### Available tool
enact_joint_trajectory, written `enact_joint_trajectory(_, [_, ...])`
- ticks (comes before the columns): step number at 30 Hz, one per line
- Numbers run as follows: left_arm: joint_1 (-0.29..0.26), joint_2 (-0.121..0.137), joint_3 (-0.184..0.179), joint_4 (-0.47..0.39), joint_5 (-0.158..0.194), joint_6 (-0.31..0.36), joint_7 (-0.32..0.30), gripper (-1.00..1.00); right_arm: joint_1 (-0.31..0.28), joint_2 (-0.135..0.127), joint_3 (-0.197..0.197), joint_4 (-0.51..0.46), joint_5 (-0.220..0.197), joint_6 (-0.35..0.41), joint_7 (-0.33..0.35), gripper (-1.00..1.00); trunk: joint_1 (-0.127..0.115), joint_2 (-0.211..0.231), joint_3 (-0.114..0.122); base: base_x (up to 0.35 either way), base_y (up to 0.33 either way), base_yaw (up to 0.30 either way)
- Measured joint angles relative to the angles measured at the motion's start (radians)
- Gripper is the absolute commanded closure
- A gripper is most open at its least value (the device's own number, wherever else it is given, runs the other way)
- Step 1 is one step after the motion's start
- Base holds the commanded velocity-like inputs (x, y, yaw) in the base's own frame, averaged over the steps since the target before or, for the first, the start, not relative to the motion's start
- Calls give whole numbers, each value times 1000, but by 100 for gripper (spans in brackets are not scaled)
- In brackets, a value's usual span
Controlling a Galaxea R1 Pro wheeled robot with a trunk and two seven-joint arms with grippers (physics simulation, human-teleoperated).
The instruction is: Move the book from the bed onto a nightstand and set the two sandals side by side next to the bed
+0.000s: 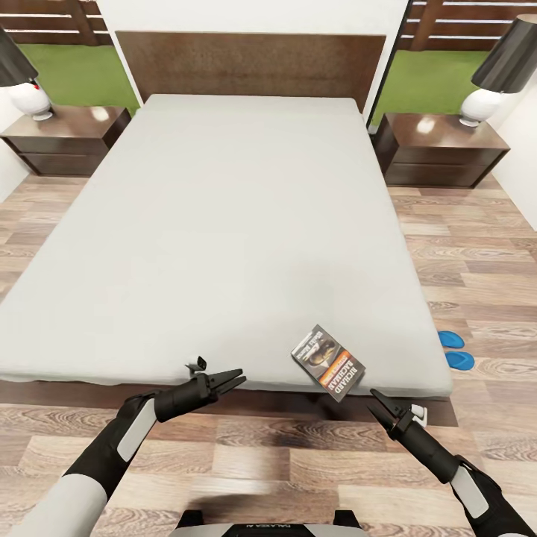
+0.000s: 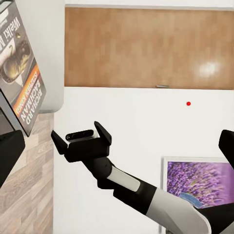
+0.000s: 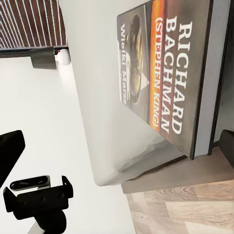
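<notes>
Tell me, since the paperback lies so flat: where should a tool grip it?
Probably the book's corner jutting past the bed's foot edge, approached from the floor side by the right tool; only there can fingers get beneath the flat cover.

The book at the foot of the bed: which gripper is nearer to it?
Right. The right gripper sits just off the book's near corner, past the bed edge. The left gripper is farther away, on the book's other side along that edge.
</notes>
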State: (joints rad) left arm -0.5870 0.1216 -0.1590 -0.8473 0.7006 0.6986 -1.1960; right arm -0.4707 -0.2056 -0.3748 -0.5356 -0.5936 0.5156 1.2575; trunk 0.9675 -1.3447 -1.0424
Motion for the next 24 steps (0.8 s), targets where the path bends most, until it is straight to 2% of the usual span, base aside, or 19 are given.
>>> enact_joint_trajectory(3, [0, 0, 0, -1, 0, 0, 0, -100, 0, 0, 0, 0, 0, 0, 0, -100, 0, 0, 0, 0, 0, 0])
enact_joint_trajectory(7, [0, 0, -1, -1, 0, 0, 0, -100, 0, 0, 0, 0, 0, 0, 0, -100, 15, -28, -12, 0, 0, 0])
enact_joint_trajectory(16, [0, 0, -2, -1, 0, 0, -1, -100, 0, 0, 0, 0, 0, 0, 0, -100, 15, -28, -13, 0, 0, 0])
enact_joint_trajectory(22, [0, 0, -2, -1, 0, 0, -1, -100, 0, 0, 0, 0, 0, 0, 0, -100, 38, -70, -31, 0, 0, 0])
enact_joint_trajectory(24, [0, 0, -2, -1, 0, 0, -1, -100, 0, 0, 0, 0, 0, 0, 0, -100, 38, -70, -31, 0, 0, 0])
